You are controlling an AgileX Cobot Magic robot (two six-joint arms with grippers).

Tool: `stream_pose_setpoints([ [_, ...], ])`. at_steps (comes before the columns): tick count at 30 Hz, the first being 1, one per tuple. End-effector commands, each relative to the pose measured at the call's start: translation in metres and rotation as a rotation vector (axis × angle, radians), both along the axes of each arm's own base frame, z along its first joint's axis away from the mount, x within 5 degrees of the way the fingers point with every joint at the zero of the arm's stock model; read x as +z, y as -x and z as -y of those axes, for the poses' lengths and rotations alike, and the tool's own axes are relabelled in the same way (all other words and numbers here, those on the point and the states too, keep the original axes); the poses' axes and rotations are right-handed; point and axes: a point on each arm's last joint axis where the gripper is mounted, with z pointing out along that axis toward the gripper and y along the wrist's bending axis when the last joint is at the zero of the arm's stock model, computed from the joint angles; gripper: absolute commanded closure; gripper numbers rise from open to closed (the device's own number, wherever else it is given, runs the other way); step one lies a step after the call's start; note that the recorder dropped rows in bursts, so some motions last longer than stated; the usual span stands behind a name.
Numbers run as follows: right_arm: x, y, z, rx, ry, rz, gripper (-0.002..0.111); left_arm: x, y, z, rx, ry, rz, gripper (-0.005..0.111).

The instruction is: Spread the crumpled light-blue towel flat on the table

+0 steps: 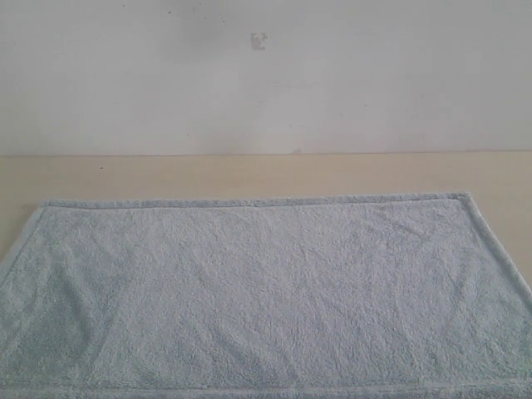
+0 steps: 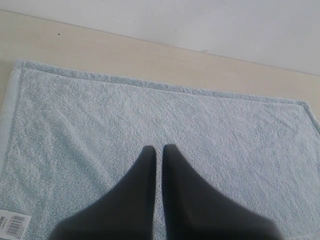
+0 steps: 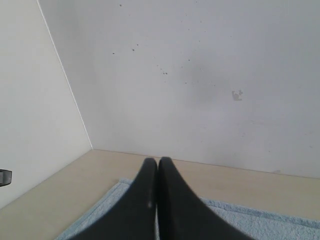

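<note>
The light-blue towel point(image 1: 266, 295) lies flat and smooth on the cream table point(image 1: 249, 174), its hemmed far edge straight and both far corners showing. No gripper appears in the exterior view. In the left wrist view my left gripper point(image 2: 159, 148) hovers above the towel point(image 2: 100, 130), its dark fingers nearly together with only a thin slit and nothing held; the white label point(image 2: 14, 222) shows at one corner. In the right wrist view my right gripper point(image 3: 158, 161) is shut and empty, raised over a towel corner point(image 3: 260, 222).
A pale grey-white wall point(image 1: 266, 75) rises straight behind the table. A side wall point(image 3: 30, 100) meets it at a corner in the right wrist view. A strip of bare tabletop point(image 2: 150, 57) runs between the towel's far hem and the wall.
</note>
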Motion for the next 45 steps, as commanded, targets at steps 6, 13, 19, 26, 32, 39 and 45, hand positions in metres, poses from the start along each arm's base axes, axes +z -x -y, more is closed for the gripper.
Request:
stream_pose_setpoints([
  [6,0.0,0.002,0.001,-0.008,0.007,0.012,0.108,0.0,0.001,0.002,-0.008,0.008,0.01,0.103],
  [13,-0.004,0.027,0.013,-0.113,0.097,0.046,0.108,0.0,0.001,0.002,-0.008,0.008,0.01,0.103],
  [19,-0.018,0.036,0.032,-0.335,0.081,-0.108,0.108,0.0,0.001,0.002,-0.008,0.008,0.01,0.103],
  [26,-0.073,0.031,0.043,-0.459,0.066,-0.086,0.108,0.0,0.001,0.002,-0.008,0.008,0.01,0.103],
  [32,-0.119,0.032,0.045,-0.478,0.158,-0.112,0.108,0.0,0.001,0.002,-0.008,0.008,0.01,0.103],
  [39,-0.147,0.027,0.045,-0.477,0.188,-0.178,0.108,0.0,0.001,0.002,-0.008,0.008,0.01,0.103],
  [45,-0.152,0.025,0.046,-0.486,0.187,-0.159,0.108,0.0,0.001,0.002,-0.008,0.008,0.01,0.103],
])
